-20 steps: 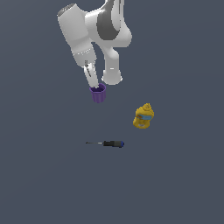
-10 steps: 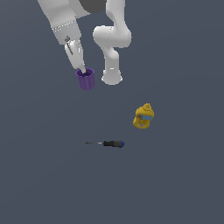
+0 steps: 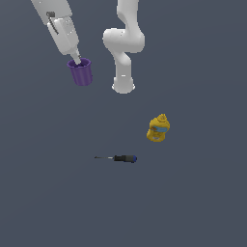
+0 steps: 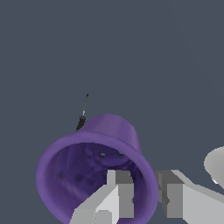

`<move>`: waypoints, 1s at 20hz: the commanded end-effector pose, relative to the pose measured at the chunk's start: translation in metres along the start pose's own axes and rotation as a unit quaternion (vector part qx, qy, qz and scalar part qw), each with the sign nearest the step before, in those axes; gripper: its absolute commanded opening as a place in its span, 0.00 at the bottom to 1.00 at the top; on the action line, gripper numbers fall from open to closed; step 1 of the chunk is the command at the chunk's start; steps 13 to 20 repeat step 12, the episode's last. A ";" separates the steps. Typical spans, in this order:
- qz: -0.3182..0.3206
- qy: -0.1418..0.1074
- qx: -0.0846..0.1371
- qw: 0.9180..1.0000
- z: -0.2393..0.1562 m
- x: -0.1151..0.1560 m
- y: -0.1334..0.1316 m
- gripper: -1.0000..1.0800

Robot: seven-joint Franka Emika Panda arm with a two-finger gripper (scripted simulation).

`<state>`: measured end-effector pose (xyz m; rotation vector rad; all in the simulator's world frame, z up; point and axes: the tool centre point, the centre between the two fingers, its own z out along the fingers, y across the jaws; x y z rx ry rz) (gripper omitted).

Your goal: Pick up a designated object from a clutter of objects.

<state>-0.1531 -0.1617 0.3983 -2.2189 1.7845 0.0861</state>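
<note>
One purple cup (image 3: pixel 80 72) gripped; one bottle (image 3: pixel 158 128), one screwdriver (image 3: pixel 124 158), seemingly.

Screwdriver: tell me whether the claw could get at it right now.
Probably not as things stand. The claw is shut on the cup's rim and holds it off the floor, so it has no free grip. The screwdriver itself lies in the open, apart from the bottle.

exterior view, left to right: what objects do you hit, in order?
purple cup held in the gripper → screwdriver → robot base → yellow bottle
</note>
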 end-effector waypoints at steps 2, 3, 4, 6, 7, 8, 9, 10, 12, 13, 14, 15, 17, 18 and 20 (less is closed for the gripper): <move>-0.001 -0.001 0.001 1.000 -0.016 0.004 -0.002 0.00; -0.001 -0.001 0.001 1.000 -0.019 0.005 -0.003 0.00; -0.001 -0.001 0.001 1.000 -0.021 0.006 -0.003 0.00; -0.001 -0.001 0.001 1.000 -0.025 0.007 -0.004 0.00; -0.001 -0.002 0.001 1.000 -0.027 0.008 -0.004 0.00; -0.001 -0.002 0.001 1.000 -0.027 0.008 -0.005 0.00; -0.001 -0.002 0.001 1.000 -0.028 0.008 -0.005 0.00; -0.001 -0.002 0.001 1.000 -0.028 0.008 -0.005 0.00; -0.001 -0.002 0.001 1.000 -0.027 0.008 -0.005 0.00; -0.001 -0.002 0.001 1.000 -0.027 0.008 -0.005 0.00; -0.001 -0.002 0.001 1.000 -0.027 0.008 -0.005 0.00; -0.001 -0.002 0.001 1.000 -0.027 0.008 -0.005 0.00; -0.001 -0.002 0.001 1.000 -0.027 0.008 -0.005 0.00; -0.001 -0.002 0.001 1.000 -0.027 0.008 -0.005 0.00; -0.001 -0.002 0.001 1.000 -0.027 0.008 -0.005 0.00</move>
